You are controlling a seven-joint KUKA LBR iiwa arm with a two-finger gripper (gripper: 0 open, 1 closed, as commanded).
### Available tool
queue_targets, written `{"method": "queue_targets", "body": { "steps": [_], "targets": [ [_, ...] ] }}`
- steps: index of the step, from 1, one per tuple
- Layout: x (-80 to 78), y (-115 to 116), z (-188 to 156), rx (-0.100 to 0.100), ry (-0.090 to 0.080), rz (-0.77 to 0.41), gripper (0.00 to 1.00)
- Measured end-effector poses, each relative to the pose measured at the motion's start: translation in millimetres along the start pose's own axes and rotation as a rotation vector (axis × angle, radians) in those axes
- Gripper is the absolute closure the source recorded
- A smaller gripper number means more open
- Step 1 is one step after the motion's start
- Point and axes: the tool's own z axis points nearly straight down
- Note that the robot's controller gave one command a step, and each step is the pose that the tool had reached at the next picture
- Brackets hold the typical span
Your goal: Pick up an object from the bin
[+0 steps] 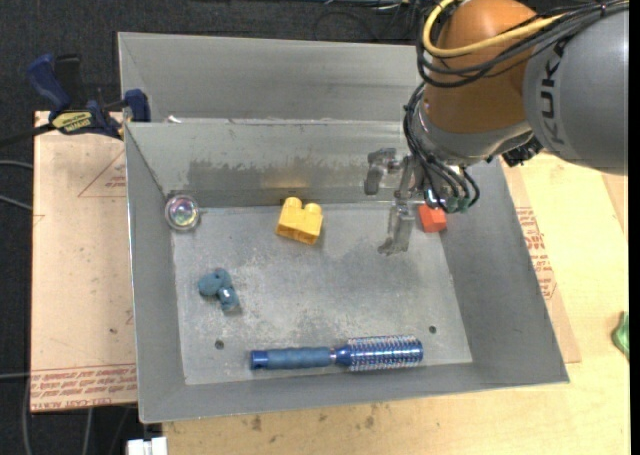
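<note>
Presently the pincer (386, 221) hangs released over the back right part of the bin (300, 148). Its two metal fingers (397, 228) stand apart with nothing between them, and only bare floor lies below. No thing is grasped.

Things nearest the pincer:
1. A yellow block (300, 219), shaped like a studded brick, lies to the view's left of the pincer. It is near the back wall and apart from everything else.
2. A small orange-red piece (432, 218) shows just beside the pincer on the view's right, partly under the wrist cables. Whether it lies loose in the bin or belongs to the arm cannot be told.

Farther off are a blue hairbrush (335, 354) along the front wall, a small blue-grey piece (217, 288) at the left, and a shiny ball (182, 211) in the back left corner.

Recommended procedure, as a judgement:
- Select the yellow block. It has free space around it, and its flat sides should suit a two-sided grip.
- Centre the pincer over the block before descending. Closing at the present position would meet only floor.
- Turn the jaws across the block's narrower width, onto flat sides rather than studs.
- Mind the sloped back wall during descent, since the block lies close to it.
- Straddle the block fully, close, then lift straight up.
- Avoid the ball, which would probably roll away.
</note>
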Motion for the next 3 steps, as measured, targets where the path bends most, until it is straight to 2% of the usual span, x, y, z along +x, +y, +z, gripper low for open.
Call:
{"method": "queue_targets", "body": {
  "steps": [1,2,3],
  "targets": [
    [120.8,3.0,114.8,0.0,0.007,-0.093,0.0],
    [124.5,2.5,145.0,0.0,-0.026,-0.101,0.0],
    [129.5,2.3,146.8,0.0,-0.007,-0.103,1.0]
  ]
}}
